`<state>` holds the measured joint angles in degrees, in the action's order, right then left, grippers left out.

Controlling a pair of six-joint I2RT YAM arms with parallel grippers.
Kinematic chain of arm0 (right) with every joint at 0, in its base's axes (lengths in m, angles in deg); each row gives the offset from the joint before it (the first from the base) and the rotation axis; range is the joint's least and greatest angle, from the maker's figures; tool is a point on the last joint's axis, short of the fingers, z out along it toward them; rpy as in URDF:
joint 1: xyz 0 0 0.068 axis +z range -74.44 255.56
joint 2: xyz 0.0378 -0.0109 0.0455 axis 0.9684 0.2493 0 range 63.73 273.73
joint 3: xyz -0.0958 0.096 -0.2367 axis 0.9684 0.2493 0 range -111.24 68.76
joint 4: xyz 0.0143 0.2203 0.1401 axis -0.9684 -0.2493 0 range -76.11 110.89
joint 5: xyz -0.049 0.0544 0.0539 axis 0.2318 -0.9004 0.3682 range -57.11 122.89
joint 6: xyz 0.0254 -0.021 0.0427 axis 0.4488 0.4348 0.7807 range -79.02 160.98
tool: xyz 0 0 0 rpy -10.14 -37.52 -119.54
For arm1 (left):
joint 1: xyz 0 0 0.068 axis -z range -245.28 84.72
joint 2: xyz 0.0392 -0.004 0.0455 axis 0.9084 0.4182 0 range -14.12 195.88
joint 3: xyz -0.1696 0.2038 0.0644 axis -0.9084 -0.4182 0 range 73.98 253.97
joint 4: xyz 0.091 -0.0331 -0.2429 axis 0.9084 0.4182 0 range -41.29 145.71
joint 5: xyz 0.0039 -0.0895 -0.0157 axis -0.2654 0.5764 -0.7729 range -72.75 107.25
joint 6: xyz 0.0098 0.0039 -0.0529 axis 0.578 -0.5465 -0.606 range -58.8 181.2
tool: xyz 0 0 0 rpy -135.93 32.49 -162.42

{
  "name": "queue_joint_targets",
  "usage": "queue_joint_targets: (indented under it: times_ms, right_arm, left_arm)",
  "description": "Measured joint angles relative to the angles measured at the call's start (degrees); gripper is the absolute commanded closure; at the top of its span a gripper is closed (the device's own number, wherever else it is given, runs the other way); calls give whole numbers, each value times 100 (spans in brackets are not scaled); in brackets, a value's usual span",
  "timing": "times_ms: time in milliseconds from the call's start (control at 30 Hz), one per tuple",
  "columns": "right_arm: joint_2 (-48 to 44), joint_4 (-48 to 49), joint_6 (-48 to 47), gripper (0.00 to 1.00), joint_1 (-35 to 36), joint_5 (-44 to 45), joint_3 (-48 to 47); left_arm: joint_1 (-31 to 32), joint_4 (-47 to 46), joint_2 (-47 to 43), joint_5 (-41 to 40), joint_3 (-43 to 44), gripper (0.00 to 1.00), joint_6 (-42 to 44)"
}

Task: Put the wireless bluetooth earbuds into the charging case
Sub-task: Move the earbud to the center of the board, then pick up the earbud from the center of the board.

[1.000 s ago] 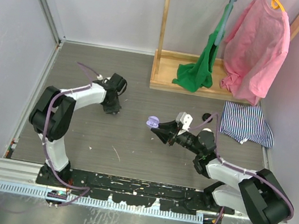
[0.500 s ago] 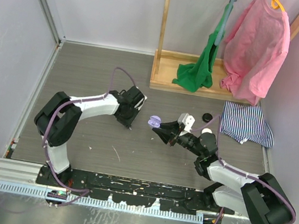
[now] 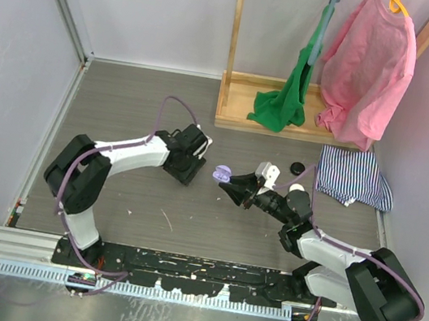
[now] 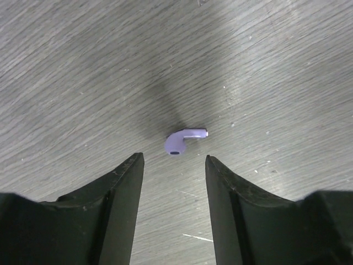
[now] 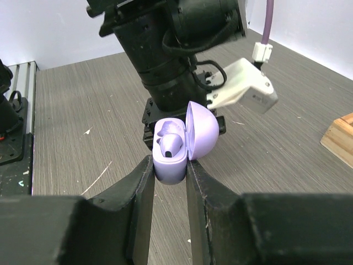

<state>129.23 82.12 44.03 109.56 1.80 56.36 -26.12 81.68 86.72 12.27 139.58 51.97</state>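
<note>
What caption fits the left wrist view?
Open left gripper poised over a lilac earbud lying on the grey table.

Top: overhead, far. Wrists: close, low over table (image 4: 83,66).

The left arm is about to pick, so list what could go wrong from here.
The lilac earbud lies loose on the table just beyond the open left hand. Being so small, it may skid or roll away as the hand closes.
The right hand pinches only the lower body of the open charging case, so a push while seating the earbud might tilt it.
</note>
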Motion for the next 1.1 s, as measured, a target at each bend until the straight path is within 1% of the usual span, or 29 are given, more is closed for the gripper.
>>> queue_joint_targets:
  times_ms: [67, 200, 333, 400, 633, 867, 1100]
  right_arm:
    - [0, 0, 0, 88, 0, 0, 0]
    - [0, 0, -7, 88, 0, 7, 11]
    - [0, -2, -15, 88, 0, 17, 22]
    - [-2, -2, -17, 88, -2, 22, 22]
    - [-28, -4, -20, 88, -11, 46, 44]
    - [-28, -4, -22, 88, -11, 48, 55]
    - [-28, -2, -20, 88, -11, 48, 55]
  left_arm:
    - [0, -15, -144, 4, -31, 44, -120]
    - [13, -138, -428, -13, -96, 37, -678]
    - [31, -304, -487, -232, -164, 34, -1252]
    - [39, -315, -487, -387, -179, 32, -1410]
    - [48, -400, -348, -933, -177, 31, -1716]
    - [131, -385, 223, -1051, -59, 31, -1731]
    - [229, -254, 267, -1139, 24, 35, -1716]
